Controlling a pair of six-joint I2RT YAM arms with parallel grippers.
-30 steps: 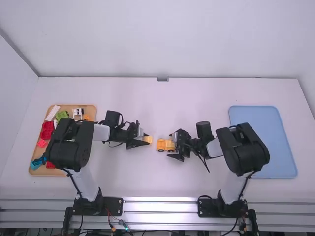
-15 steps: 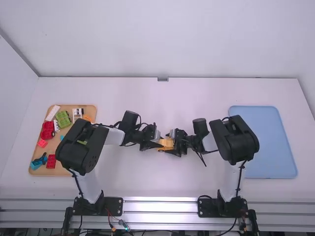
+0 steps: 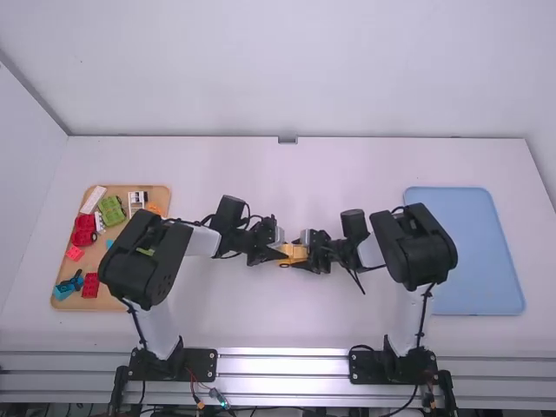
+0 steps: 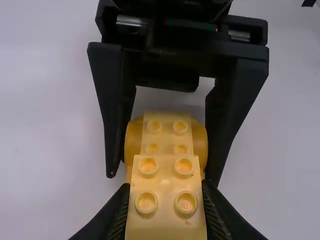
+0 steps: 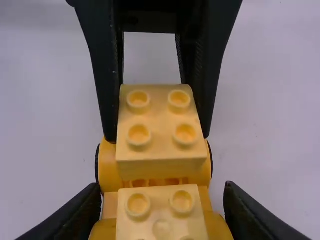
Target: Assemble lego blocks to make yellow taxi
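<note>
Left arm [image 3: 148, 261] has closed in on right arm [image 3: 415, 252] since the earlier frame. Right gripper [image 4: 162, 177] clasps the wheeled base [image 5: 107, 167], one fitted block [image 5: 161, 212] aboard; left gripper [image 5: 158, 135] pinches the second yellow block [image 5: 161, 116] over its other end. Seating unconfirmed; I judge a press remains.

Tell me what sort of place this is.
Probably a robotics lab or test station: left arm and right arm mounted at a metal rail, a white table and a brown tray of toy blocks.
</note>
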